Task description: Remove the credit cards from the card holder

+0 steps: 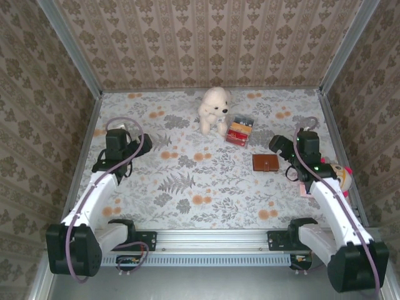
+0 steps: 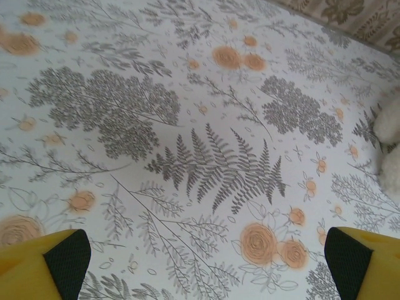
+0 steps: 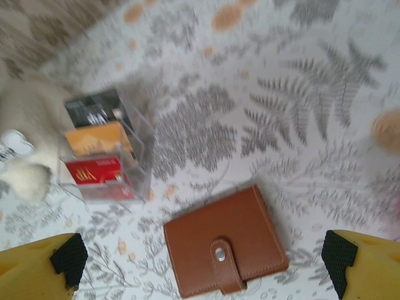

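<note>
The brown card holder lies shut, its tab snapped down, flat on the flowered counter just ahead of the right gripper, whose jaws stand wide apart and empty. The left gripper hovers well away, equally wide, holding nothing.

Card holder is showing plain brown, silver snap. Tabletop is showing grey ferns & orange blooms on white. Clear box is showing blk, orange, red stripes. Right fingers are showing yellow w/ blk pads.
</note>
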Available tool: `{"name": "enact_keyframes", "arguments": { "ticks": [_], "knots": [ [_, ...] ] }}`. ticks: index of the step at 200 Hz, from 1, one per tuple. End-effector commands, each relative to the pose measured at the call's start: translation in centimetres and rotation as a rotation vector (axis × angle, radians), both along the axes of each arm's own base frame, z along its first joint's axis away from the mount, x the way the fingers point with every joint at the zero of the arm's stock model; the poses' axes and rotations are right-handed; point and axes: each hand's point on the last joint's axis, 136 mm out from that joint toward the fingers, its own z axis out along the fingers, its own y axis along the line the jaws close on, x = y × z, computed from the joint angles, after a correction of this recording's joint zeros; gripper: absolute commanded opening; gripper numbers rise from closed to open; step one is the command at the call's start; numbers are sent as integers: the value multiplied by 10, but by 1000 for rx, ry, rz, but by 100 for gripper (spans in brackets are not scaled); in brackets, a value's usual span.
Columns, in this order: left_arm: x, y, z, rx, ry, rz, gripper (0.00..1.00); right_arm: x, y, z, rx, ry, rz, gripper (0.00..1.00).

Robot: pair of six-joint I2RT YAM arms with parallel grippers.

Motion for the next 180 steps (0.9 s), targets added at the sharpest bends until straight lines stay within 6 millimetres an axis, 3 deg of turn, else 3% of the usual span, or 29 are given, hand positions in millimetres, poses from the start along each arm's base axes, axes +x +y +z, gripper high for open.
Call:
{"name": "enact_keyframes", "arguments": {
  "ticks": [1, 36, 68, 81, 104, 151, 180],
  "knots": [
    [-2, -14, -5, -55, 37, -41, 100, -5, 13, -32, 112, 107, -7, 100],
    [-1, -27, -15, -48, 63, -90, 100, 3, 16, -61, 146, 193, -23, 99],
    [0, -39, -22, -54, 79, -119, 100, 14, 22, -88, 154, 322, -9, 85],
    [1, -43, -23, -54, 79, -133, 100, 16, 17, -97, 78, 388, -20, 78],
    [2, -51, -23, -50, 81, -165, 100, 20, 10, -100, -120, 463, -33, 77],
    [0, -53, -28, -34, 102, -164, 100, 25, 28, -130, -99, 573, 7, 76],
    [-2, -55, -31, -31, 114, -169, 100, 23, 53, -139, -40, 606, 89, 76]
  ]
}}
